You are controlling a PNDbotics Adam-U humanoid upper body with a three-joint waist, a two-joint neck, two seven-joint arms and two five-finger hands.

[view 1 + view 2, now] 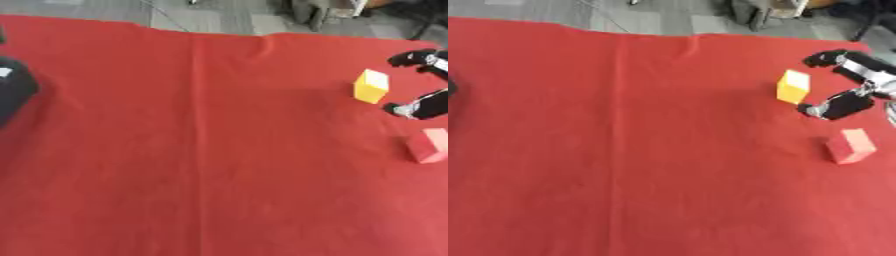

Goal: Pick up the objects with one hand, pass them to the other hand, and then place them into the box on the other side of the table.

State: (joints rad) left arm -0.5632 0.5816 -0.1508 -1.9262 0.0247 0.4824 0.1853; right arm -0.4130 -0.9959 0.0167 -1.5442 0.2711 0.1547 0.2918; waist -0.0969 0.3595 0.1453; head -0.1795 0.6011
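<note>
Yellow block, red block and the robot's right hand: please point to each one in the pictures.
yellow block [370, 86], left eye view, on its front face.
red block [850, 146], right eye view, on its top face.
right hand [852, 102], right eye view, on the palm, fingers spread beside the yellow block.

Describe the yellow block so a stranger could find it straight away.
Look to the right side of the red cloth, near its far edge. The yellow block stands there beside the right hand. The only other block, nearer, is red.
</note>
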